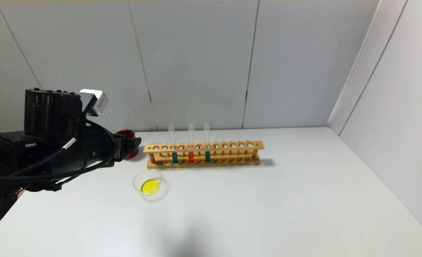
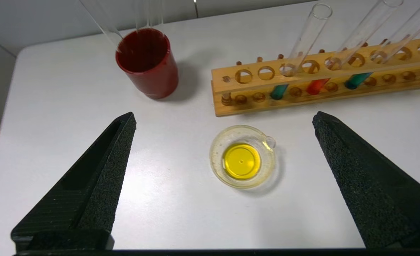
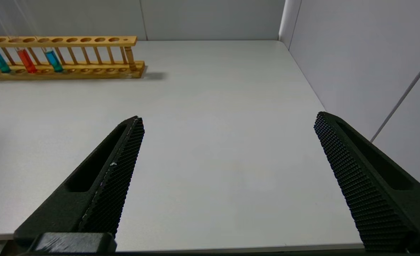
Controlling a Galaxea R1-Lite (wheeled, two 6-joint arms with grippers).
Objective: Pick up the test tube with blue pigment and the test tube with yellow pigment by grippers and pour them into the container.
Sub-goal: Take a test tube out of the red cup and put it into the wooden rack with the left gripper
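Observation:
Two test tubes with blue pigment point(image 1: 175, 157) point(image 1: 207, 156) stand in the wooden rack point(image 1: 232, 145), either side of an orange-red tube point(image 1: 191, 157). No tube with yellow pigment shows. The container point(image 1: 148, 185), a low glass beaker, holds yellow liquid in front of the rack's left end. My left gripper point(image 1: 133, 143) is open and empty, held above the table in front of the red cup. In the left wrist view the beaker point(image 2: 217, 156) lies between the spread fingers point(image 2: 119, 142). My right gripper point(image 3: 227, 119) is open and empty, over the table's near right part.
A dark red cup point(image 2: 149, 67) with empty clear tubes point(image 2: 99, 21) in it stands left of the rack. White walls close the back and the right side. The rack also shows far off in the right wrist view point(image 3: 89, 40).

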